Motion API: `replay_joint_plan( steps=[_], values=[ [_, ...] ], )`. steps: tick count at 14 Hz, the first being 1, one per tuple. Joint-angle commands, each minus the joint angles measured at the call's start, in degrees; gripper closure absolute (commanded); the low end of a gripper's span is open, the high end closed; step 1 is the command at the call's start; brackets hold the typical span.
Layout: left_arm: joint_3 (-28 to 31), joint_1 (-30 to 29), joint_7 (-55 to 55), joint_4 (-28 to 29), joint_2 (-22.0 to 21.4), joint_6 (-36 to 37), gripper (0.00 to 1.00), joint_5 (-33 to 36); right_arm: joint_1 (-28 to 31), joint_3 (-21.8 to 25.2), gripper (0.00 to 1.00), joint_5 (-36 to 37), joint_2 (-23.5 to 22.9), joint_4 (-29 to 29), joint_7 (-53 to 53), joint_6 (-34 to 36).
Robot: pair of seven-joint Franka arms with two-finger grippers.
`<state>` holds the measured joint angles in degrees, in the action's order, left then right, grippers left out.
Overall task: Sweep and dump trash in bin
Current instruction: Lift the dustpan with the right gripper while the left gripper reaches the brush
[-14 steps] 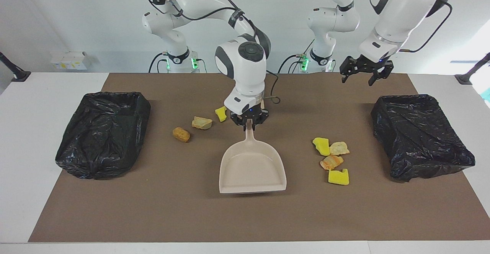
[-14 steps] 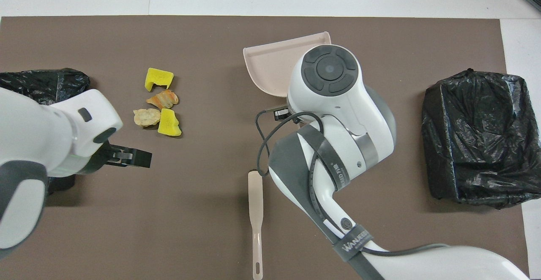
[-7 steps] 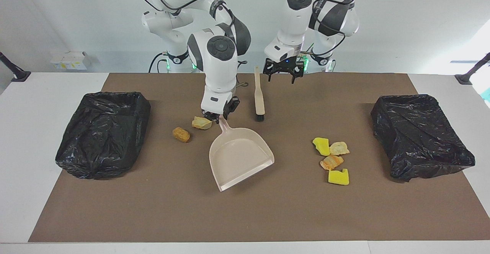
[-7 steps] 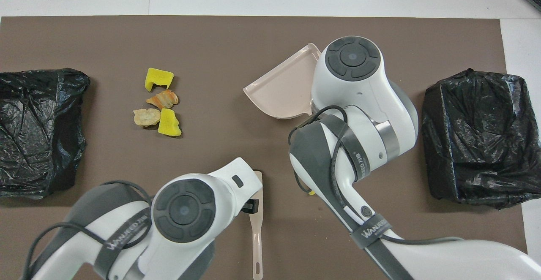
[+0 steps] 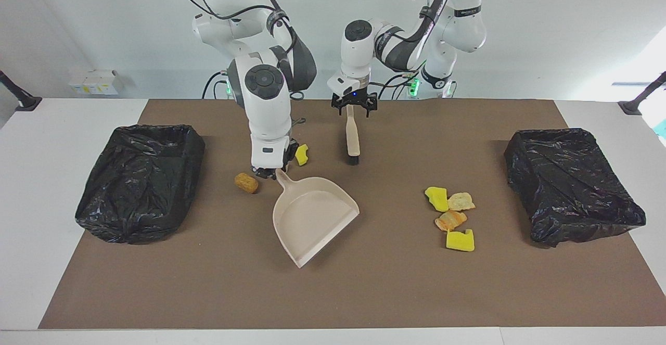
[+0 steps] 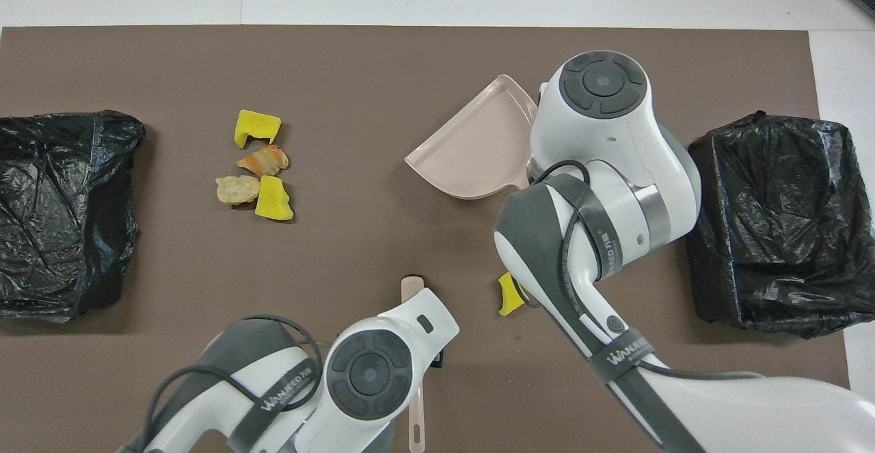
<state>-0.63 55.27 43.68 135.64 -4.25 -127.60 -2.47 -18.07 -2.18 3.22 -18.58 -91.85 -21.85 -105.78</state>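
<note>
Between the two black bins (image 5: 140, 181) (image 5: 572, 183), scraps lie near the dustpan (image 5: 312, 217), its handle clamped in the right gripper (image 5: 269, 172), mouth slanting away from the robots. Left gripper (image 5: 354, 106), fingers spread, straddles the brush (image 5: 353, 137) handle. Four trash scraps (image 5: 450, 217) cluster toward the left arm's end.

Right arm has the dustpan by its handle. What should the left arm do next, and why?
Probably lower the left gripper and close it on the pale brush handle below its open fingers. The right gripper already holds the beige plastic dustpan on the brown mat, and sweeping the scraps needs the brush.
</note>
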Motion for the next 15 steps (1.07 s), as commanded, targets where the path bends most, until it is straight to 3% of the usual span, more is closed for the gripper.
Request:
replay_joint_plan(
  steps=[1, 5, 6, 7, 10, 11, 12, 15],
  values=[
    [1.16, 2.82, 1.94, 2.96, -2.08, -2.21, 0.0, -0.26, 0.58, -0.54, 1.0, -0.67, 2.06, -2.19, -1.7, -1.01],
    [1.07, 2.83, 2.47, 3.49, -1.82, -3.01, 0.0, -0.26, 0.67, -0.54, 1.0, -0.76, 1.97, -2.28, -1.62, -1.36],
    [1.07, 2.91, 2.55, 4.01, -1.82, -3.01, 0.17, -0.26, 0.67, -0.54, 1.0, -0.76, 1.97, -2.28, -1.79, -1.45],
    [1.07, 3.26, 2.64, 4.02, -1.91, -2.66, 0.41, -0.26, 0.67, -0.54, 1.0, -0.76, 1.97, -2.28, -1.96, -1.8],
    [1.24, 3.0, 2.47, 2.7, -1.82, -1.52, 0.72, -0.26, 0.67, -0.63, 1.0, -0.76, 1.97, -2.46, -2.67, -1.97],
    [1.16, 2.83, 2.38, 2.44, -1.99, -0.56, 0.92, -0.26, 0.67, -0.54, 1.0, -0.76, 1.97, -2.46, -2.67, -2.06],
    [1.16, 2.48, 2.21, 2.09, -2.08, 0.5, 1.0, -0.26, 0.58, -0.63, 1.0, -0.76, 1.97, -2.46, -2.58, -2.06],
    [1.68, 1.69, 1.5, 1.73, -2.61, 1.56, 1.0, -0.26, 0.58, -0.63, 1.0, -0.76, 2.06, -2.46, -2.67, -1.89]
  ],
)
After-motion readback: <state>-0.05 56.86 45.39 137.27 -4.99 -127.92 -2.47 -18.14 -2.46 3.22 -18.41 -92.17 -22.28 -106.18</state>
